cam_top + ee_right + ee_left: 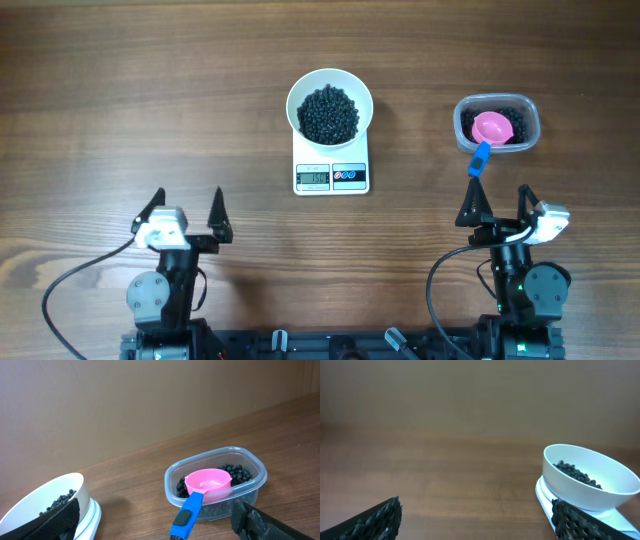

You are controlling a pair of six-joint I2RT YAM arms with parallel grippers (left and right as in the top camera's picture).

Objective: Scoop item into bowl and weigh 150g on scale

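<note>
Left gripper point(189, 195) and right gripper point(497, 190) spread, empty, by tabletop's point(120, 90) near edge. Beans point(329, 113) heaped in bowl point(296, 100) on scale point(331, 176), mid-tabletop, between arms. Scoop point(491, 128) lies in tub point(534, 120), handle point(481, 157) aimed straight at right gripper; right arm nearer.

Jaws wide on left arm point(167, 268) and right arm point(513, 262)

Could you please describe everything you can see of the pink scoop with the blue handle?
The pink plastic scoop with a blue handle has a round, smooth cup that looks empty. It lies cup-up on the tiny black beads inside the clear rounded-rectangular plastic tub, its handle leaning over the tub's near rim and sticking out. Nothing grips it.
</note>
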